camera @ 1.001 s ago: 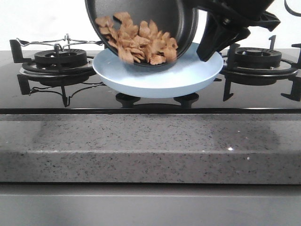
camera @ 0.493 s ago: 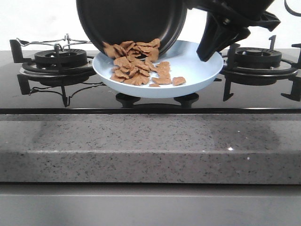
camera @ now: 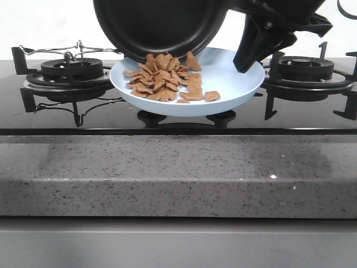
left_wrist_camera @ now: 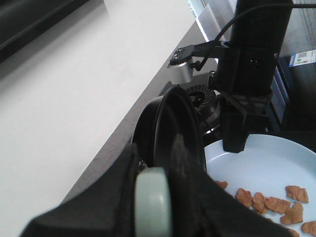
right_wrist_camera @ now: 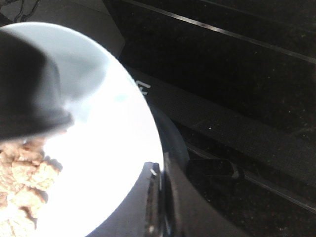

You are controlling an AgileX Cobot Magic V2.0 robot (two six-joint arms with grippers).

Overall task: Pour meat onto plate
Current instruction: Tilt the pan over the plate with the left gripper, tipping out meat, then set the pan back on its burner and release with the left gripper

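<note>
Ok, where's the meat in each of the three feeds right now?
Front: meat heaped on the plate's left half, under the tilted pan.
Left wrist: a few pieces at the lower right.
Right wrist: heap at the lower left.
Shared landmark: the plate.

A black frying pan [camera: 159, 25] is seen tilted steeply above the stove. Gas burners are seen at left [camera: 71, 70] and right [camera: 305, 68] on a black hob [camera: 178, 114], fronted by a grey speckled counter [camera: 178, 173].

Bright, plate [right_wrist_camera: 113, 163] glare, wrist fg blurred

Right claw [camera: 249, 56] clamped, angled downward
</note>
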